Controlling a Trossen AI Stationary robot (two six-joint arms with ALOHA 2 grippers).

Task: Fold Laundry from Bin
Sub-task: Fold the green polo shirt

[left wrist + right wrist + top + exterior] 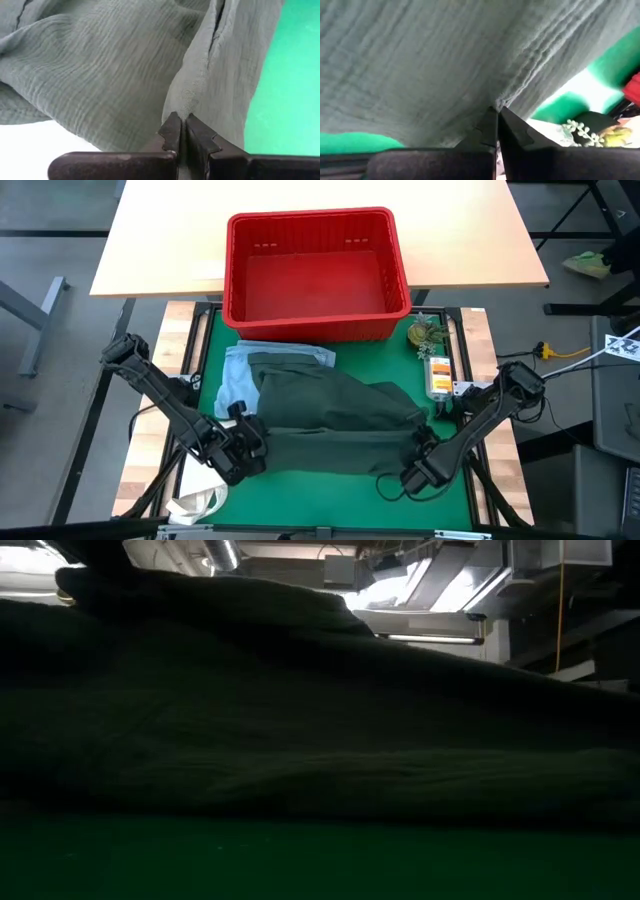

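1. While the red bin [318,275] stands empty at the far edge of the green counter [215,345], a dark green garment [335,420] lies spread across the mat just in front of it, partly covering a small light blue cloth [232,375].

2. Left end effector [248,442] sits at the garment's near left edge, its two dark fingers [172,132] pressed together on a pinch of the crinkled fabric, as the left wrist view shows.

3. Right end effector [420,462] sits at the near right edge, fingers [490,125] likewise closed on a fold of the same green cloth.

4. Seen from counter height, the garment [320,720] fills the frame as a low, rumpled mound, touching the mat along its whole near side.

5. Judging by the fine crinkle weave and the loose way it drapes, the piece looks light, soft and limp; it will likely sag between the two grips and bunch unless kept taut.

6. Hems and corners look like the best holds, since a pinch mid-panel would probably gather only one layer.

7. A small plant [428,335] and an orange-labelled item [438,375] sit beside the mat's right edge, clear of the cloth.
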